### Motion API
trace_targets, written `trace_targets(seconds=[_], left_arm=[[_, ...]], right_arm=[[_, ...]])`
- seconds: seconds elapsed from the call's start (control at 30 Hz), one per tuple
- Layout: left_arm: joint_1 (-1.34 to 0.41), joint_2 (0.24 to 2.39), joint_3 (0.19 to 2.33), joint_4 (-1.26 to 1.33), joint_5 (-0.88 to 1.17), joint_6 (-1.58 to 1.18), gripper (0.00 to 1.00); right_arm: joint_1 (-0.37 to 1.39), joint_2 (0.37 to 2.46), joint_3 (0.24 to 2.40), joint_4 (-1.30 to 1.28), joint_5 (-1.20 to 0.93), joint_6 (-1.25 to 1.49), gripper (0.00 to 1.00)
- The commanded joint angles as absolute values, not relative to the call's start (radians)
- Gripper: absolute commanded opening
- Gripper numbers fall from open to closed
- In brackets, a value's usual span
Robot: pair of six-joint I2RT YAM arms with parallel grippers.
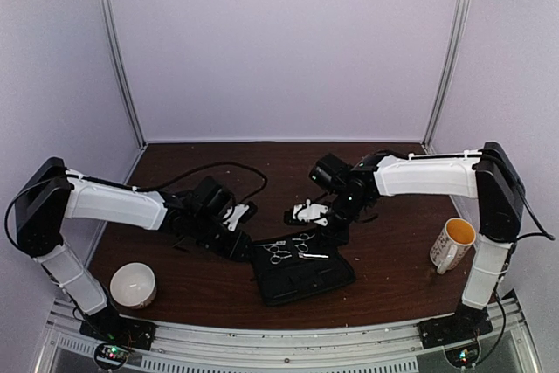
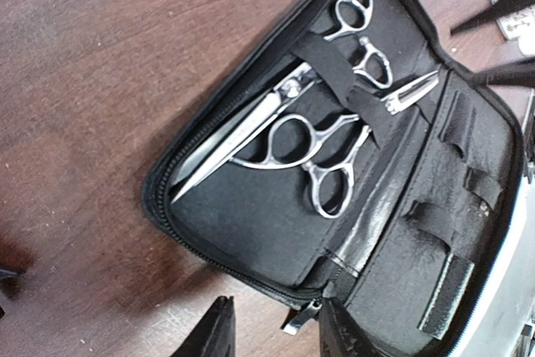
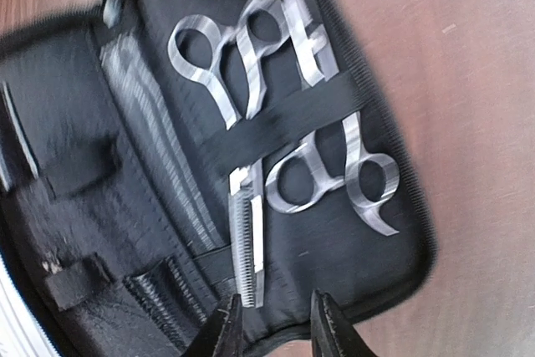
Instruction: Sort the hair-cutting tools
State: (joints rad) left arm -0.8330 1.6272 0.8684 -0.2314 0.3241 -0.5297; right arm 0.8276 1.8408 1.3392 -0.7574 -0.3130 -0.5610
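Scissors (image 2: pixel 259 119), silver and ring-handled, lie apparently strapped in the black case (image 2: pixel 242 232).

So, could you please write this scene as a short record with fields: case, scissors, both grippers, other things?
case: black case, lying open on the brown table
scissors: two silver scissors, both inside the case under an elastic strap
left gripper: left gripper open, holding nothing, at the case's edge
right gripper: right gripper open, holding nothing, over the case's edge
other things: white mug on the right, white bowl on the left
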Motion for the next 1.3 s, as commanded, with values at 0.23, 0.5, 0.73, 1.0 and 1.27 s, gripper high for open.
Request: trace_targets(seconds=[0.23, 0.5, 0.73, 1.0, 1.27], left_arm=[[-0.837, 1.688, 0.871, -0.219, 0.309, -0.558, 0.38], [-0.837, 1.743, 0.917, -0.244, 0.307, -0.547, 0.38], [-0.836, 1.749, 0.922, -0.245, 0.304, -0.552, 0.38], [-0.836, 1.747, 0.921, -0.248, 0.3, -0.552, 0.38], [-0.837, 1.741, 0.93, -0.269, 0.297, -0.541, 0.38]], right_arm=[[0.884, 1.913, 1.259, -0.675, -0.162, -0.579, 0.25], [0.875, 1.961, 1.287, -0.622, 0.053, -0.505, 0.17], [0.874, 1.99, 1.311, -0.622, 0.095, -0.484, 0.11], [0.872, 1.976, 1.29, -0.614, 0.132, -0.512, 0.07], [0.866, 1.918, 1.224, -0.607, 0.198, -0.635, 0.07]])
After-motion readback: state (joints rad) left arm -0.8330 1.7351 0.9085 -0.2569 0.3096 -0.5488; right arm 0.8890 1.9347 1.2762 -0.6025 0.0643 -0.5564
